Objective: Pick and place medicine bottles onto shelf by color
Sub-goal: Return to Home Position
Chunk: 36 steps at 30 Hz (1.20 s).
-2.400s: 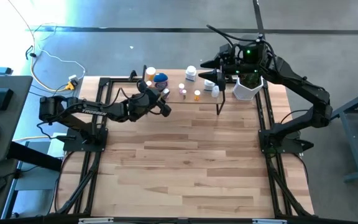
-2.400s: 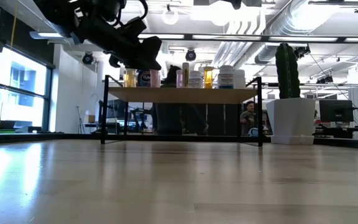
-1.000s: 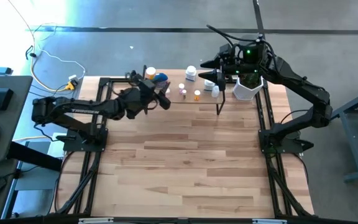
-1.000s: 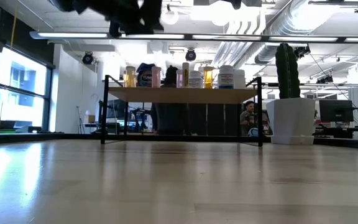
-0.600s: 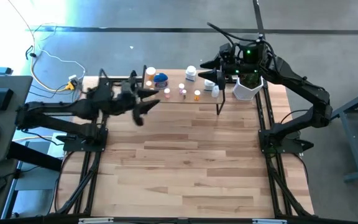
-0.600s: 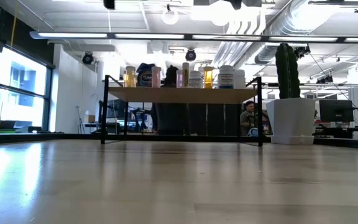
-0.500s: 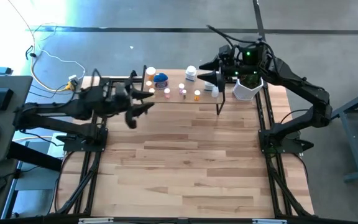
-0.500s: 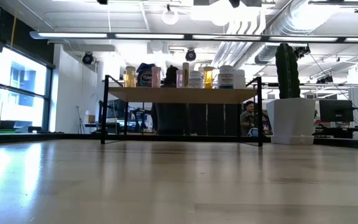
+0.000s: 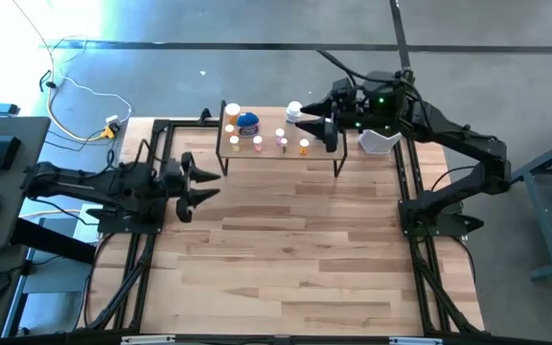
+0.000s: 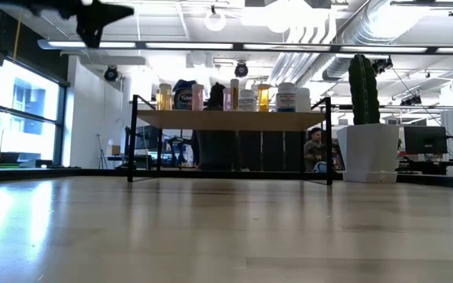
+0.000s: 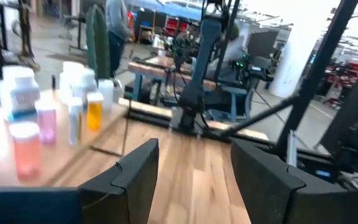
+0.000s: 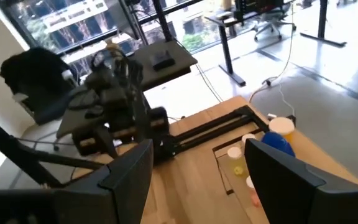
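High view: shelf, wood top on black legs, at the far edge of the tabletop. The medicine bottles stand on it: white-lidded orange bottle and blue-lidded jar at the left end, small white-capped orange and pink ones in the middle, white bottle toward the right. The right end effector hangs above the shelf's right part, near the white bottle. The white plant pot is just beside the shelf's right end. The left end effector is over the tabletop's left side, well apart from the shelf.

Low view: bottles in one row along the shelf's top board. A cactus in the white pot stands right of the shelf. A dark arm part shows in the upper left corner. A seated person is in the room beyond.

Left wrist view: left end effector's fingers apart, nothing between them. A pink bottle, an orange bottle and white ones stand on the shelf.

Right wrist view: right end effector's fingers apart, empty. The blue-lidded jar and white-lidded orange bottle are together at one shelf end, with the left arm beyond.
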Motion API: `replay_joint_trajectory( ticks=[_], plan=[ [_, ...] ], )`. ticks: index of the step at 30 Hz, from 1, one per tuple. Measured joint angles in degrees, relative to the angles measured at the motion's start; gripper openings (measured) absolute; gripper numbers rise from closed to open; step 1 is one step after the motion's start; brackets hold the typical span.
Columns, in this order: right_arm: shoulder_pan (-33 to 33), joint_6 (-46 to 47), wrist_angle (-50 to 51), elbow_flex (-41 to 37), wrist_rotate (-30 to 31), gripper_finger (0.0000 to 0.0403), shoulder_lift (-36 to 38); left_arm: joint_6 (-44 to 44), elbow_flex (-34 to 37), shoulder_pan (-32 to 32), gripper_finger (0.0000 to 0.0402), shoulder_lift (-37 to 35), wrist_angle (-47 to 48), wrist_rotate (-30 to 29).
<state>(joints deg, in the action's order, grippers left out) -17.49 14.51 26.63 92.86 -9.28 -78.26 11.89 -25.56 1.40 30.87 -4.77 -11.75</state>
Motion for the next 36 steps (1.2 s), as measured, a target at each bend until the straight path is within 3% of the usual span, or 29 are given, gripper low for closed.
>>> replay_joint_trajectory(
  ticks=[15, 23, 28, 31, 36],
  plan=[
    [4.8, 7.1, 5.7, 0.0, 1.5, 0.0245, 1.3, 1.6, 19.5, -2.0, 0.0188, -15.4, -3.0, 0.2],
    [4.4, 2.2, 5.6, 0.0, 2.9, 0.0245, 10.9, 3.0, 25.0, -1.9, 0.0188, -19.7, -2.0, 0.8],
    [5.5, -3.2, 12.0, -0.2, 7.2, 0.0245, 18.9, 3.1, 25.0, -1.8, 0.0188, -19.8, -2.2, 0.8],
    [8.0, -4.9, 8.8, -6.8, 10.8, 0.0245, 25.3, 3.1, 24.9, -1.3, 0.0188, -19.8, -3.0, 0.8],
    [10.8, -4.0, -6.5, -28.7, 11.1, 0.0245, 38.4, 1.4, 24.9, -0.8, 0.0188, -19.8, -2.9, 0.6]
  ],
)
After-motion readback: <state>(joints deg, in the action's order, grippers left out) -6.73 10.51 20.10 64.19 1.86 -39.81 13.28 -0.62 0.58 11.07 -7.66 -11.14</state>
